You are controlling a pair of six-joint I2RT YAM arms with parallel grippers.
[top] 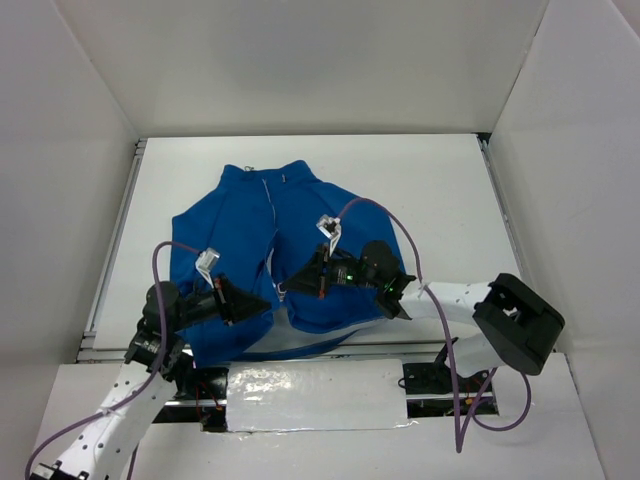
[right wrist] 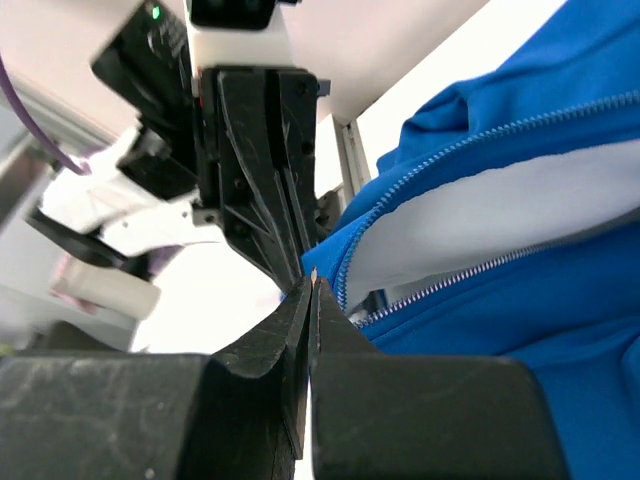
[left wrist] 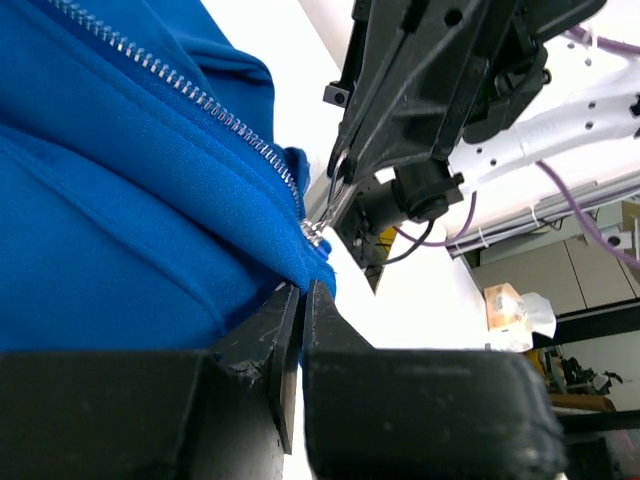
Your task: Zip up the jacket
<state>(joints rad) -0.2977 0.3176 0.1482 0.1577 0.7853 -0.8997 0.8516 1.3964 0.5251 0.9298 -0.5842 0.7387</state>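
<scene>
Wide table [top: 430, 190] margin upper L/R of jacket [top: 245, 225]. Low ctr: pinching hem w/ left gripper [top: 266, 304], zipper [left wrist: 200, 100] btm w/ right gripper [top: 292, 288], reaching inward tip-to-tip.

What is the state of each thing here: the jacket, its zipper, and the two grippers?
jacket: lying front up, open near the hem, pale lining showing.
zipper: undone near the hem, the two rows of teeth apart.
left gripper: fingers shut on the jacket hem beside the zipper.
right gripper: fingers shut on the zipper pull.
</scene>
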